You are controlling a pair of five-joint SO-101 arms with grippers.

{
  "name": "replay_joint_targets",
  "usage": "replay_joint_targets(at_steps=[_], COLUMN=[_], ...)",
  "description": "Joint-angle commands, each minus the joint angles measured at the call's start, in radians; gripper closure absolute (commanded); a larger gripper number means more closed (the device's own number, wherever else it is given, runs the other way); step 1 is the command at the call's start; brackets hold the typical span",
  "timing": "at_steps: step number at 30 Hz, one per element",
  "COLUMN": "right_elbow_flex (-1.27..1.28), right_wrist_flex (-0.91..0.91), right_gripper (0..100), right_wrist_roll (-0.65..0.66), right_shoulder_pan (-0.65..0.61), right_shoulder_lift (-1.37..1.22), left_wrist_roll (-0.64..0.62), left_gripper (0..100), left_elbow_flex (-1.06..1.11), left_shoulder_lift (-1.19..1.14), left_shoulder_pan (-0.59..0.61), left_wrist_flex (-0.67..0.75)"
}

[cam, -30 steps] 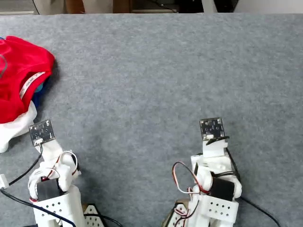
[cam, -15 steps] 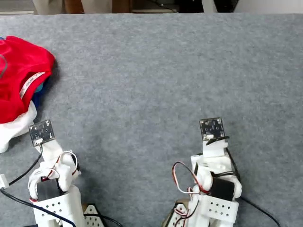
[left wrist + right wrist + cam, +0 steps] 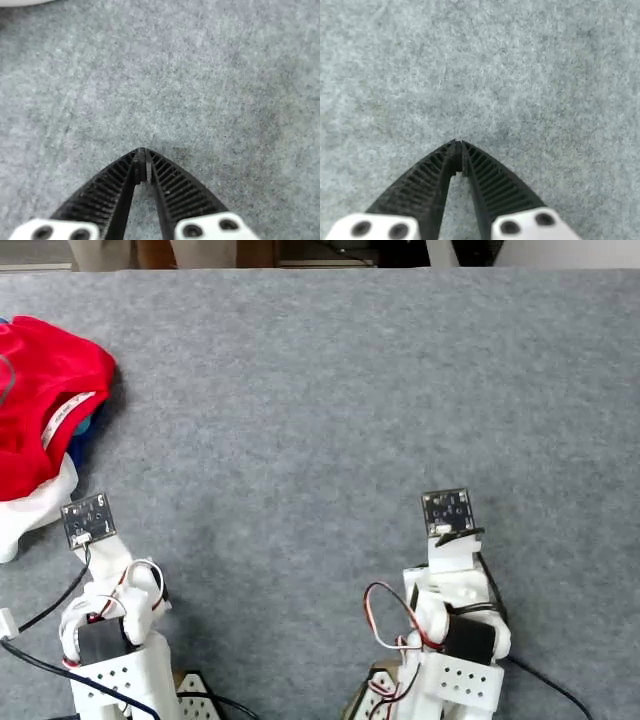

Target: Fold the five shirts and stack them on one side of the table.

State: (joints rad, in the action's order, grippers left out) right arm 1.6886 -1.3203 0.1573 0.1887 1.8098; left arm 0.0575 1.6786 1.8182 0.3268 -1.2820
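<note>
Nothing is shifting over this last second. The left arm point(image 3: 105, 605) and the right arm point(image 3: 455, 610) are holding the same tucked pose at the near edge of the table point(image 3: 350, 380), neither one creeping forward or turning. The left gripper point(image 3: 141, 156) and the right gripper point(image 3: 458, 148) are staying closed, tips together. The heap of shirts point(image 3: 45, 400) at the far left is lying just as before.

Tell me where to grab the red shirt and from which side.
Probably pinch the red shirt at its collar fold by the white label, coming from the bare table side with the left gripper: it tops the pile, and that edge faces the arm.
</note>
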Motion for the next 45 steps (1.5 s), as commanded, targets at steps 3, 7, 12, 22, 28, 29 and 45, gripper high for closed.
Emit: replay_joint_targets(at_steps=[3,7,12,22,28,29,45], right_elbow_flex=[0.001,0.001,0.001,0.001,0.001,0.001,0.001], right_wrist_flex=[0.014,0.014,0.014,0.014,0.014,0.014,0.014], right_gripper=[99.4,99.4,99.4,99.4,99.4,99.4,99.4], right_wrist_roll=[0.002,0.002,0.002,0.002,0.002,0.002,0.002], right_shoulder_pan=[-0.008,-0.008,-0.008,-0.008,-0.008,-0.008,-0.008], right_shoulder_lift=[0.077,0.077,0.077,0.077,0.077,0.077,0.077], left_wrist_roll=[-0.005,-0.005,-0.005,-0.006,-0.006,-0.006,0.087], left_gripper=[98,98,98,98,98,98,98], left_elbow_flex=[0.014,0.014,0.014,0.014,0.014,0.014,-0.344], left_shoulder_lift=[-0.001,-0.001,-0.001,-0.001,-0.001,-0.001,-0.007], left_shoulder_pan=[0.011,0.011,0.002,-0.012,-0.015,-0.02,0.261], left_wrist_flex=[0.014,0.014,0.014,0.014,0.015,0.028,0.523])
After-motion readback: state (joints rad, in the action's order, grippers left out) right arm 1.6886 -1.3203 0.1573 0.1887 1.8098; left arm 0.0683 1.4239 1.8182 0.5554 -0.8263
